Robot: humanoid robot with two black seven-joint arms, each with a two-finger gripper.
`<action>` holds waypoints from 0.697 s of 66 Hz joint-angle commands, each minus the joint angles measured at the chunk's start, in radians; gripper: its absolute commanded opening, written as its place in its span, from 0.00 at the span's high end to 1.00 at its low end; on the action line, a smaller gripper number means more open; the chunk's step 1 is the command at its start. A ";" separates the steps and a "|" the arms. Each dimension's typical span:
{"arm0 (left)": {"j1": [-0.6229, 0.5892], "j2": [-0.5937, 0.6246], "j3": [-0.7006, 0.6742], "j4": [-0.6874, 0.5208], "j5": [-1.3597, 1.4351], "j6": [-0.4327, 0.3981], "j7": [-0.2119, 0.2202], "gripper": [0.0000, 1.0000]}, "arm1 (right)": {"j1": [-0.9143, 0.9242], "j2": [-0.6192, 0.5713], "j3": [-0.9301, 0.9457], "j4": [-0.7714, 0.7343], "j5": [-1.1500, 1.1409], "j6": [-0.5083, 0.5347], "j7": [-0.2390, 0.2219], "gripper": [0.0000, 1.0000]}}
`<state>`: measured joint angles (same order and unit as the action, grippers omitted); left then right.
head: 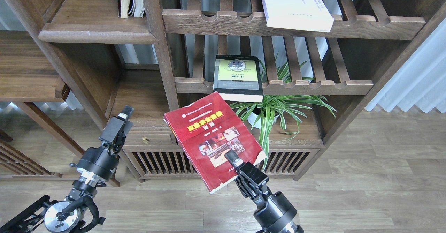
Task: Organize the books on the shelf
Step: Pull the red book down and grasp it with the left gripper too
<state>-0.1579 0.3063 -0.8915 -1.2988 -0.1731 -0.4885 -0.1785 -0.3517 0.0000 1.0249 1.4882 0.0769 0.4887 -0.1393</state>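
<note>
Red book [213, 140] pinched at its 5 o'clock edge by my right gripper [234, 159], held mid-air at centre; thin grip, could pivot or slip. Left gripper [120, 123] empty, opening unclear.

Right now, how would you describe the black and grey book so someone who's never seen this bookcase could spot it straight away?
Start at the wooden bookcase and find the lower slatted rack in its middle section, just above the potted plant. The black and grey book lies flat there, overhanging the front rail. Its yellow-green cover panel sets it apart from the white book one rack up and the red book in the right pincer.
</note>
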 commanded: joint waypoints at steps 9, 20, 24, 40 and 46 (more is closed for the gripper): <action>-0.003 -0.013 0.089 -0.048 0.000 0.000 -0.006 0.02 | 0.000 0.000 -0.002 -0.020 -0.002 0.000 -0.011 0.95; -0.006 -0.023 0.224 -0.047 -0.002 0.000 -0.009 0.02 | 0.000 0.000 -0.016 -0.020 -0.002 0.000 -0.017 0.95; -0.006 -0.036 0.255 -0.047 -0.008 0.000 -0.010 0.03 | 0.000 0.000 -0.017 -0.019 -0.006 0.000 -0.020 0.95; -0.017 -0.112 0.287 -0.027 -0.062 0.000 -0.019 0.10 | 0.000 0.000 -0.063 -0.019 -0.049 0.000 -0.023 0.95; -0.057 -0.121 0.305 -0.022 -0.088 0.000 -0.076 0.25 | 0.000 0.000 -0.072 -0.020 -0.060 0.000 -0.023 0.95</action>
<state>-0.1832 0.1966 -0.6024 -1.3251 -0.2387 -0.4892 -0.2080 -0.3513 -0.0002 0.9625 1.4682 0.0265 0.4887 -0.1616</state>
